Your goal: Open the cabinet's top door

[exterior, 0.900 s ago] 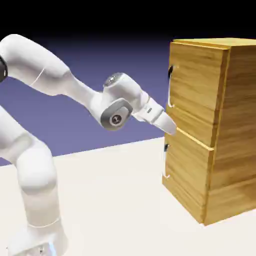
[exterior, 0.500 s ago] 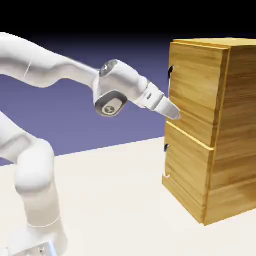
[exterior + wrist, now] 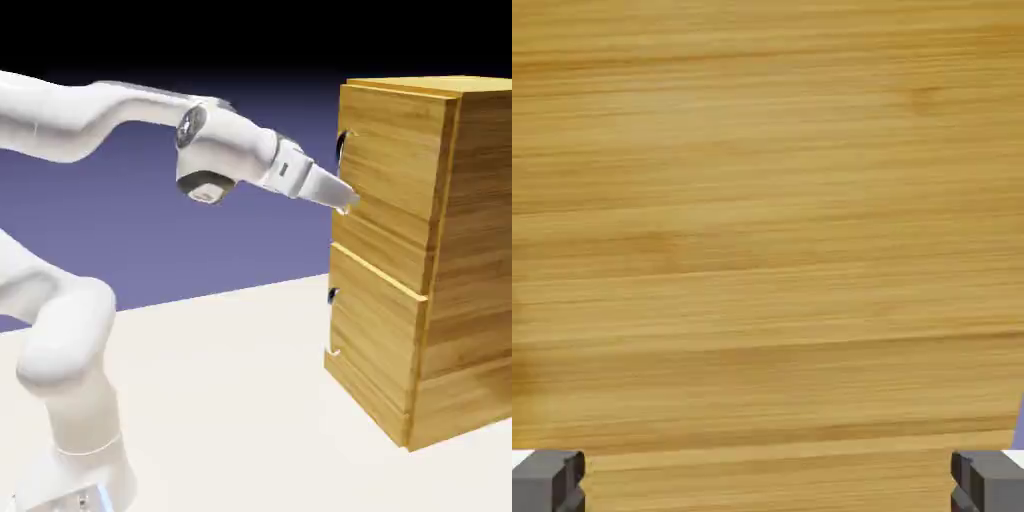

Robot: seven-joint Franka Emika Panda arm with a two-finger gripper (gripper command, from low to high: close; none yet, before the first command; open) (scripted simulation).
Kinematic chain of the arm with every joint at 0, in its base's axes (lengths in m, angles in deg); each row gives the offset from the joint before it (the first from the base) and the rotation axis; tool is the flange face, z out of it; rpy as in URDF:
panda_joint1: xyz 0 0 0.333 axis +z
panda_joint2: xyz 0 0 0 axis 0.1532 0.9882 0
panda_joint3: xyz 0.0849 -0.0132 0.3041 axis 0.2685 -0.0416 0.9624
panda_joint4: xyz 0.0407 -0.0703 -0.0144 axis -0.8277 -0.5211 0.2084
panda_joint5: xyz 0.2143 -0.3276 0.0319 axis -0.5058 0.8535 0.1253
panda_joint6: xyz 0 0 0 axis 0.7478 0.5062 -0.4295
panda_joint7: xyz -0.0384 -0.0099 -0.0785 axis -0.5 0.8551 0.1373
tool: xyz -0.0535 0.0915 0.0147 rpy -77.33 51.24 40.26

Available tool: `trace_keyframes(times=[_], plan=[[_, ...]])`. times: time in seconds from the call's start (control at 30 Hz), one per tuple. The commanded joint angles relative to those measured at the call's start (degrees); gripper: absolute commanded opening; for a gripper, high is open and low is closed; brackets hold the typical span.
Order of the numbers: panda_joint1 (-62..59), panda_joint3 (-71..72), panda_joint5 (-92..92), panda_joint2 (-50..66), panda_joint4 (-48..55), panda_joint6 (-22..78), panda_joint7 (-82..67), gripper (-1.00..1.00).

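Note:
The cabinet of golden-brown wood stands at the exterior view's right. Its top door is flush with the front, and its thin curved handle runs down the left edge. My gripper points right at the lower end of that handle, close to the panel. In the hand view the two grey fingertips sit far apart at the bottom corners, so my gripper is open with nothing between them. Wood grain of the top door fills that view, and the handle does not show there.
An identical lower panel with its own small handle sits under the top door. The white table spreads between the robot's base and the cabinet. A sliver of violet backdrop shows at the hand view's right edge.
The arm has lifted. My gripper rose from the seam between the two panels to the lower end of the top door's handle, staying open.

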Motion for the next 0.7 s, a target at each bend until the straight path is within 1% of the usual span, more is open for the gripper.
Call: trace_keyframes(times=[0.0,0.67], plan=[[-0.76,0.91,-2.5,-0.4,0.36,0.08,-1.73,0.0],[-16.01,19.12,-52.34,-8.49,7.48,1.59,-36.24,0.0]])
